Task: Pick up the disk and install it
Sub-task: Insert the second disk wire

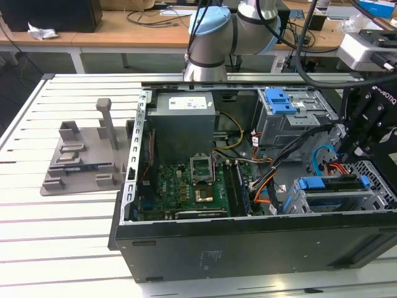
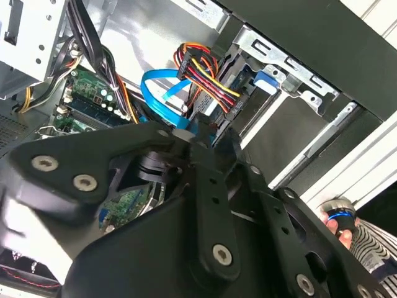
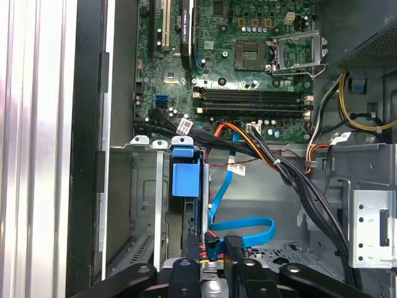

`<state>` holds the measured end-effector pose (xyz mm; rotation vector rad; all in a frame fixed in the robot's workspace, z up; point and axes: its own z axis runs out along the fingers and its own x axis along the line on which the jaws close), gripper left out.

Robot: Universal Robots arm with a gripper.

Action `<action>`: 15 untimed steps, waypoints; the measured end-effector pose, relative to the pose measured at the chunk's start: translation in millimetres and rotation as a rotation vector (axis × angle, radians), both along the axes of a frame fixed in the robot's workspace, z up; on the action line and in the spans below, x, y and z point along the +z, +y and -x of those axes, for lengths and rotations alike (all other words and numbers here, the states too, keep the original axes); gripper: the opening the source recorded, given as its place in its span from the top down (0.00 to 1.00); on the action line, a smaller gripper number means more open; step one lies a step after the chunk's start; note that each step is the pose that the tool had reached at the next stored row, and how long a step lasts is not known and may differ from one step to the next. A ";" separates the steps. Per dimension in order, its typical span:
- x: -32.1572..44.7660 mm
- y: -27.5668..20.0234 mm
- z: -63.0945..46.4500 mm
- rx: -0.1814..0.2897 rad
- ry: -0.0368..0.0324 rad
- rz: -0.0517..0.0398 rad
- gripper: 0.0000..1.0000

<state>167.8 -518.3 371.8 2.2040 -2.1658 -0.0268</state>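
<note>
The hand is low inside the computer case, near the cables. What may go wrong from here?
The hand sits close to the blue data cable and the power plug; it may snag or pull them.
The disk stands in a narrow metal cage; a tilted push might jam it.

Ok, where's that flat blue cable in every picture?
Exterior view: the blue cable loops at the exterior view's right, just above the metal drive cage.
Second wrist view: it curls next to the red-and-yellow wire bundle.
First wrist view: it loops beside the blue plastic piece.
Shared landmark: the green motherboard, seen in all three.
</note>
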 end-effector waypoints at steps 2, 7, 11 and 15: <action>0.0 0.0 0.0 0.000 0.0000 0.0000 0.84; -0.2 -2.5 0.3 0.000 0.0000 0.0019 0.84; -6.9 -9.3 0.3 0.002 0.0005 0.0051 0.84; -14.5 -10.9 0.3 0.008 0.0007 0.0051 0.84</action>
